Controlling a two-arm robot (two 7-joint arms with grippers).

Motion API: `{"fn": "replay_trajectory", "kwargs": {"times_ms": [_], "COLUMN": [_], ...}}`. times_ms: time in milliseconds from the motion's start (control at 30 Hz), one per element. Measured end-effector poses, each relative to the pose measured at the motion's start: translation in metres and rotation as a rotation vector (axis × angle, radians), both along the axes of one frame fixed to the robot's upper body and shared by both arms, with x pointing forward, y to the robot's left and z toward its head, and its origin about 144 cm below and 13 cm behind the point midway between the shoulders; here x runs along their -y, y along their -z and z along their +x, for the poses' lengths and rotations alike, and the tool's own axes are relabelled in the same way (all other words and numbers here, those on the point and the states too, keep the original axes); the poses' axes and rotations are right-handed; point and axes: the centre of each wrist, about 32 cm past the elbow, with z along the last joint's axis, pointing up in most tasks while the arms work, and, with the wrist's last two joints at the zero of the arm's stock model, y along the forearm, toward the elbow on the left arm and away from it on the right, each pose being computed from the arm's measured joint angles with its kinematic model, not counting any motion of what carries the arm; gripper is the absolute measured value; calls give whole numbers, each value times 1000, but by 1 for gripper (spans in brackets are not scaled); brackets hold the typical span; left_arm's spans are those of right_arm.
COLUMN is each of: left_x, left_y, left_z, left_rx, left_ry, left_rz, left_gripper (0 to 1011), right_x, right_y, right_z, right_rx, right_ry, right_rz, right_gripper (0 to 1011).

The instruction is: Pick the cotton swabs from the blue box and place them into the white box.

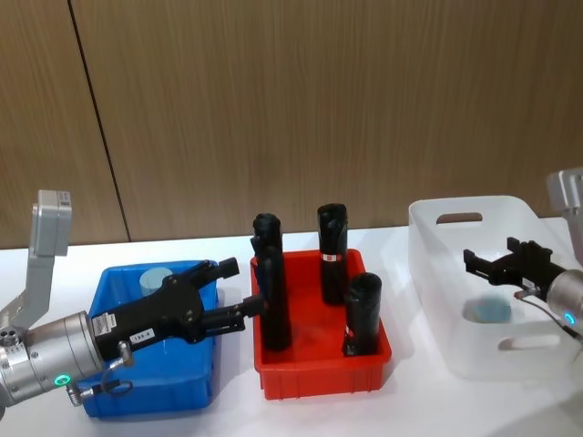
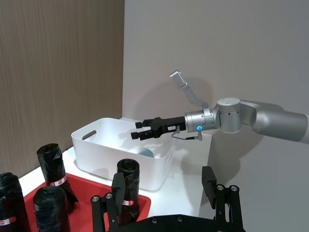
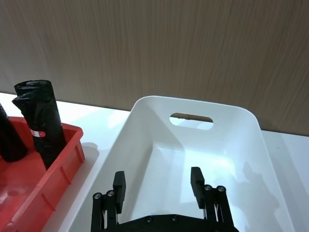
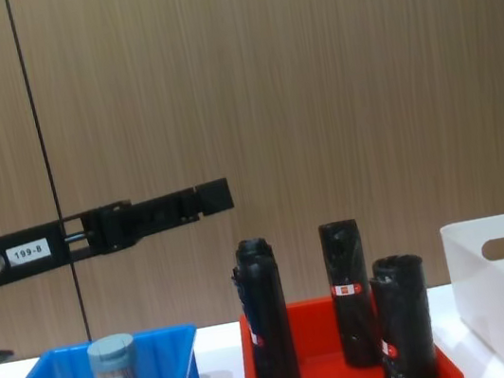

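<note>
Left claw [image 1: 244, 287] — black rolls [image 1: 274, 305] close ahead

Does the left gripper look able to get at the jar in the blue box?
Probably yes: the jar stands upright, alone in the blue box, and the open left gripper hangs above, reaching toward the red bin.

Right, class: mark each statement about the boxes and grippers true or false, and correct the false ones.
1. A jar stands in the blue box. True.
2. The left gripper holds a jar. False: it is open and empty.
3. Black rolls stand in the red bin. True.
4. The white box is empty. False: a second jar is inside.
5. The right gripper is over the red bin. False: it is over the white box.
</note>
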Motion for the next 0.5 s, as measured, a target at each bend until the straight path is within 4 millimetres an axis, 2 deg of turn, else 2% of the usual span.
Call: {"fn": "replay_trajectory", "kwargs": {"times_ms": [233,500], "left_x": [0,0], "left_y": [0,0], "left_z": [0,0], "left_rx": [0,0], "left_ry": [0,-2], "left_rz": [0,1], "left_gripper": [1004,1004], "right_x": [2,2], "right_y": [-1,-3], "right_z": [0,1], "right_rx": [-2,-1], "right_ry": [3,4], "right_rz": [-7,-11], "right_gripper": [999,1001]}}
